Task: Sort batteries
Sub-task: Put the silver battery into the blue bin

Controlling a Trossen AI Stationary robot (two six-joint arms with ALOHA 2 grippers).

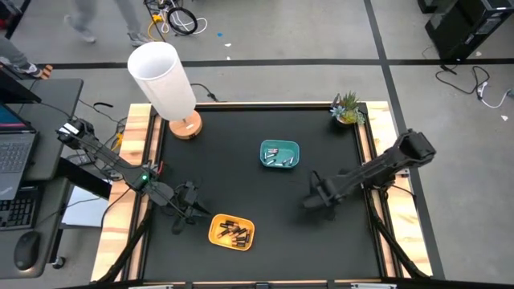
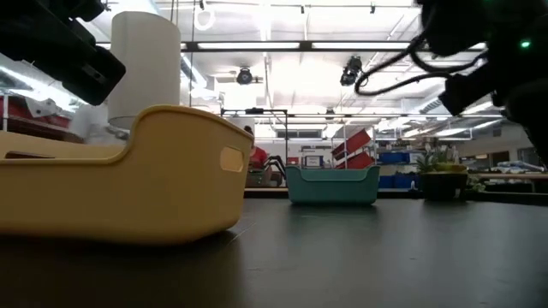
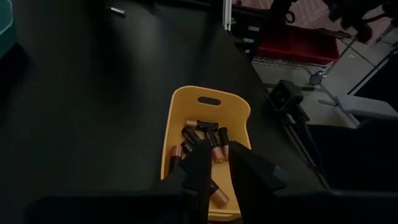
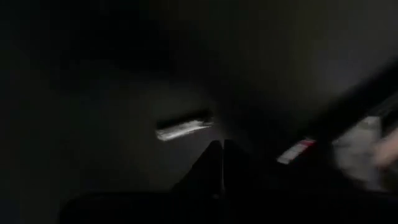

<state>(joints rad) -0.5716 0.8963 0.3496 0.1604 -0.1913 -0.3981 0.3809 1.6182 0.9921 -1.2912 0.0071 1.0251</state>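
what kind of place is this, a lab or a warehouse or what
Most likely a robotics lab or workshop in a big open hall: ceiling strip lights over shelving with red and blue bins, a desk with a laptop, and cables on the concrete floor.

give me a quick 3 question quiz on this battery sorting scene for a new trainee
1. True or false: the yellow tray holds the dark batteries with copper ends.
2. Which gripper is nearest the yellow tray?
A. the left gripper
B. the right gripper
C. neither, both are over the plant
3. Fill in: the silvery cells lie in the ____ tray.

Key
1. True. The left wrist view shows copper-ended cells in it.
2. A. In the high view the left gripper sits just beside that tray, while the right one is on the bare mat past the teal tray.
3. Teal.
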